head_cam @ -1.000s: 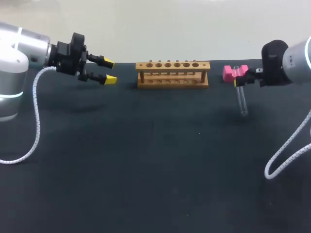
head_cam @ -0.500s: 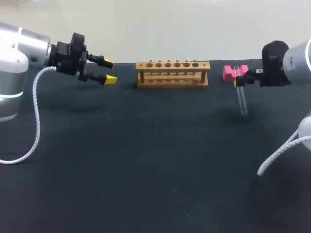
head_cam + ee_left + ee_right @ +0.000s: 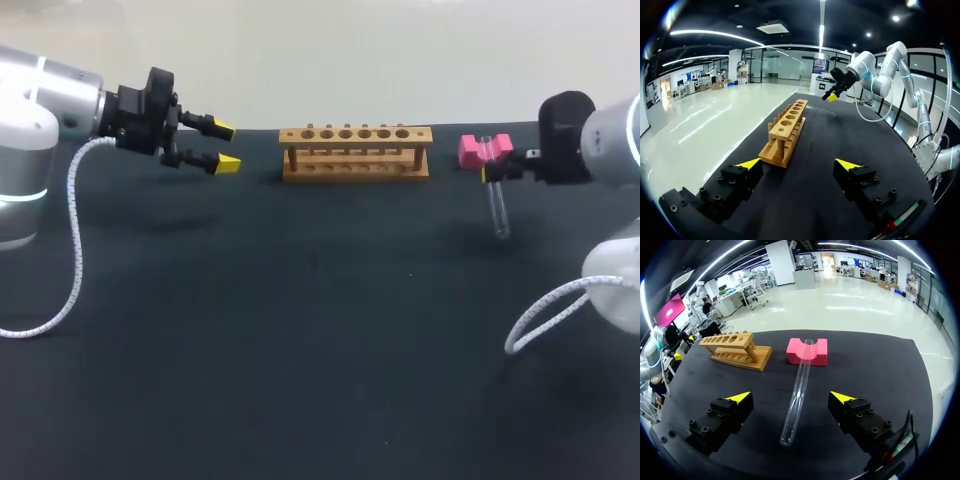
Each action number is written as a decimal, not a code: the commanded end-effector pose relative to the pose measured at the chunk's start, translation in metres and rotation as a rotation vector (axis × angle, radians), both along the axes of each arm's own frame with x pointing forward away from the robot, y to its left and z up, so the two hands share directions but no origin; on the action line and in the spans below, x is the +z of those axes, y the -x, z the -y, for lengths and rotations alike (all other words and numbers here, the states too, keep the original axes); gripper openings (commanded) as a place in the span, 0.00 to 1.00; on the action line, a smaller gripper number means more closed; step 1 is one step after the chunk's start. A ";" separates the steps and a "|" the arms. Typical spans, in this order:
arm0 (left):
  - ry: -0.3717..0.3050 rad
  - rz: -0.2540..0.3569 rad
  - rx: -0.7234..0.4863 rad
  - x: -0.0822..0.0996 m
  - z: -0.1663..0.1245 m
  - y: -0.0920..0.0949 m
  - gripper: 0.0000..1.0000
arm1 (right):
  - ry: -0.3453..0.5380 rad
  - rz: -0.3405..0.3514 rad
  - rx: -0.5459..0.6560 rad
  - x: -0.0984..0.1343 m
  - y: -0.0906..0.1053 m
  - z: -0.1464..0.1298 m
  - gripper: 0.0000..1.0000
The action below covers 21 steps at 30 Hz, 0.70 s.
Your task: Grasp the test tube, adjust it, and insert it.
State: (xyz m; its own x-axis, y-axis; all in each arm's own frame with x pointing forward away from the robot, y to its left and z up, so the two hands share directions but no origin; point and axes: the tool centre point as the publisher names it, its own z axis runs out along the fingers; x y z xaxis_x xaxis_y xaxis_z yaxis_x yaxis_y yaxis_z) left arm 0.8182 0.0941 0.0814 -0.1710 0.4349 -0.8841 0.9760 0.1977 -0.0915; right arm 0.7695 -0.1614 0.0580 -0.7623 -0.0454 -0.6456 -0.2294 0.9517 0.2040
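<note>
A clear test tube (image 3: pixel 496 205) lies on the dark table with its open end propped on a pink block (image 3: pixel 476 150). In the right wrist view the test tube (image 3: pixel 798 387) runs lengthwise between my right gripper's (image 3: pixel 791 398) fingers, which stand wide open and clear of the glass on both sides. The pink block (image 3: pixel 807 351) is just ahead. My right gripper (image 3: pixel 497 170) hovers over the tube's upper end. The wooden rack (image 3: pixel 355 152) with several holes stands at the back middle. My left gripper (image 3: pixel 226 147) hangs open and empty to the left of the rack (image 3: pixel 786 132).
The right arm's white braided cable (image 3: pixel 545 315) loops above the table near the right edge. The left arm's cable (image 3: pixel 72 250) hangs at the far left. My right gripper (image 3: pixel 832 95) shows far beyond the rack in the left wrist view.
The right arm's elbow has swung into view at the lower right and its cable loop has shifted left. The right gripper has barely moved over the tube. The left arm is still.
</note>
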 end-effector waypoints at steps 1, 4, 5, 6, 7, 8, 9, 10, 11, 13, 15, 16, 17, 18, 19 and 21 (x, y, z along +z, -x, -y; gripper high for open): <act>0.000 0.001 0.002 0.000 0.000 0.001 1.00 | -0.044 0.492 -0.153 -0.005 0.000 -0.007 1.00; 0.000 0.001 0.002 0.000 0.000 0.001 1.00 | -0.030 0.528 -0.175 -0.008 -0.001 -0.006 1.00; 0.000 0.001 0.002 0.000 0.000 0.001 1.00 | -0.018 0.537 -0.185 -0.008 -0.001 -0.006 1.00; 0.000 0.001 0.002 0.000 0.000 0.001 1.00 | -0.013 0.546 -0.191 -0.008 -0.002 -0.006 1.00; 0.000 0.001 0.002 0.000 0.000 0.001 1.00 | -0.004 0.556 -0.199 -0.008 -0.002 -0.005 1.00; 0.000 0.001 0.002 0.000 0.000 0.001 1.00 | 0.003 0.565 -0.208 -0.008 -0.003 -0.005 1.00; 0.000 0.001 0.002 0.000 0.000 0.001 1.00 | 0.007 0.576 -0.215 -0.008 -0.003 -0.004 1.00; 0.000 0.001 0.002 0.000 0.000 0.001 1.00 | 0.013 0.582 -0.223 -0.009 -0.004 -0.004 1.00; 0.000 0.001 0.002 0.000 0.000 0.001 1.00 | 0.010 0.591 -0.228 -0.010 -0.004 -0.004 1.00; 0.000 0.001 0.002 0.000 0.000 0.001 1.00 | 0.014 0.597 -0.239 -0.011 -0.006 -0.003 1.00; 0.000 0.001 0.002 0.000 0.000 0.001 1.00 | 0.019 0.598 -0.250 -0.013 -0.008 -0.003 1.00; 0.000 0.001 0.002 0.000 0.000 0.001 1.00 | 0.020 0.600 -0.251 -0.014 -0.009 -0.004 1.00; 0.000 0.001 0.002 0.000 0.000 0.001 1.00 | 0.023 0.600 -0.254 -0.014 -0.011 -0.004 1.00; 0.000 0.001 0.002 0.000 0.000 0.001 1.00 | 0.026 0.601 -0.257 -0.015 -0.012 -0.005 1.00; 0.000 0.001 0.002 0.000 0.000 0.001 1.00 | 0.027 0.601 -0.259 -0.016 -0.014 -0.006 1.00; 0.000 0.001 0.002 0.000 0.000 0.001 1.00 | 0.028 0.602 -0.262 -0.017 -0.016 -0.007 1.00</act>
State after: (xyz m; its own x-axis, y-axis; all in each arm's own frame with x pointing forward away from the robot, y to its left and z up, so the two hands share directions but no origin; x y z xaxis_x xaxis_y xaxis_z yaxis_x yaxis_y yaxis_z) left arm 0.8182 0.0941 0.0814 -0.1710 0.4349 -0.8841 0.9760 0.1977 -0.0915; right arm 0.7803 -0.1607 0.0488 -0.5513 0.0204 -0.8341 -0.1746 0.9748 0.1392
